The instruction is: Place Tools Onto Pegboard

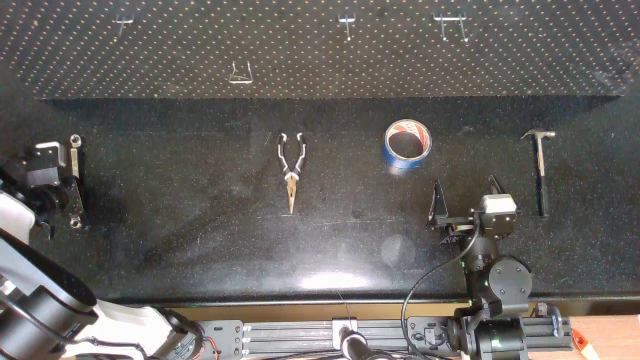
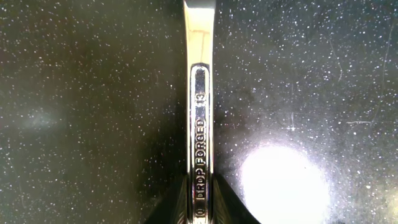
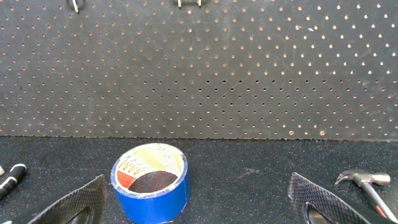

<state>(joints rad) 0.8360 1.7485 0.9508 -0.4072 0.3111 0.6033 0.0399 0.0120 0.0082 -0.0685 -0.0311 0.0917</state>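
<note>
Your left gripper point(image 2: 199, 190) pinched the wrench point(image 2: 200, 93) by its shaft; stiff, slick steel, probably heavy; your right gripper point(image 3: 196, 210) gaped wide.

The wrench point(image 1: 76, 190), pliers point(image 1: 291, 172), tape roll point(image 1: 393, 152) and hammer point(image 1: 541, 180) lie spread along the table point(image 1: 200, 205) before the pegboard point(image 1: 300, 45).

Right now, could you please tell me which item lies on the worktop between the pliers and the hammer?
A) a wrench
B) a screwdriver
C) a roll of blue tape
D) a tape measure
C: in the top view the roll of blue tape sits between the pliers and the hammer, while the wrench lies far off at the left.
</note>
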